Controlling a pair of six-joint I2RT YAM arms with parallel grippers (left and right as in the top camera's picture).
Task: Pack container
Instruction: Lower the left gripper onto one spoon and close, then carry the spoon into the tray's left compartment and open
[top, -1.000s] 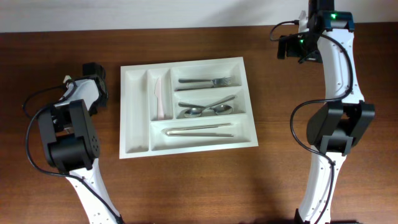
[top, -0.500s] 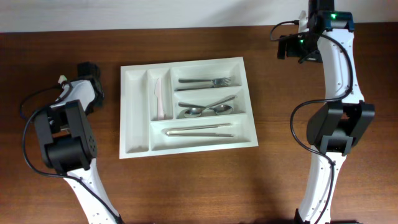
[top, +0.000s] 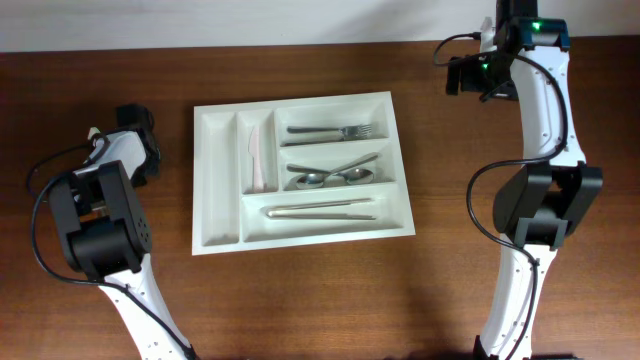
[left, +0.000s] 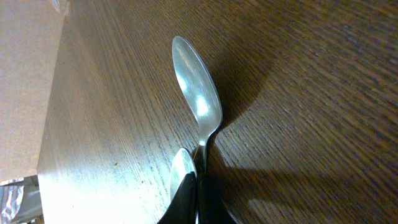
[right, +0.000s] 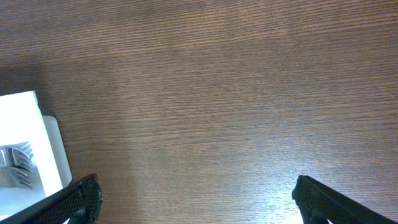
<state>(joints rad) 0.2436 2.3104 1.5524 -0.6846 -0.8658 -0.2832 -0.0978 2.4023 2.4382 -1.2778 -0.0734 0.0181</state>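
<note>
Care first: with your left gripper (left: 199, 198) clenched on the spoon (left: 198, 93) handle and the right gripper (right: 199, 202) spread empty, lift level, then carry it to the container (top: 216, 180) between the arms, middle spoon compartment.

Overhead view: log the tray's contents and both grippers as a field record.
container: white, five compartments
top wide slot: forks
middle wide slot: spoons
bottom wide slot: long metal utensils
narrow slot: white utensil
left gripper: jaws shut on spoon
right gripper: jaws open, holding nothing
</note>
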